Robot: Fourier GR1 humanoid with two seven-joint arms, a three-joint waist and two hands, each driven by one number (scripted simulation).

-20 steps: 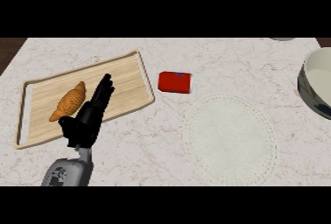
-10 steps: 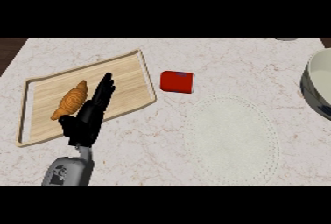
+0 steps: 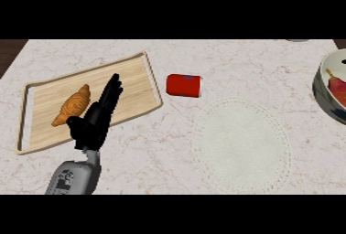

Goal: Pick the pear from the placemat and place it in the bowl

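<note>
A reddish pear [image 3: 337,86] lies inside the bowl [image 3: 319,92], which is cut off by the right edge of the head view. The round white placemat [image 3: 242,144] lies right of centre with nothing on it. My left hand [image 3: 94,121] stands open at the lower left, its straight fingers pointing up over the wooden tray [image 3: 138,75]. It holds nothing. Of my right hand only a dark fingertip shows, over the bowl at the right edge.
A croissant [image 3: 73,105] lies on the tray just left of my left hand. A red can [image 3: 184,85] lies on its side between the tray and the placemat. Dark wood shows beyond the counter in the top corners.
More of the bowl now shows at the right edge, with the pear visible in it. My left hand has stayed in place over the tray.
</note>
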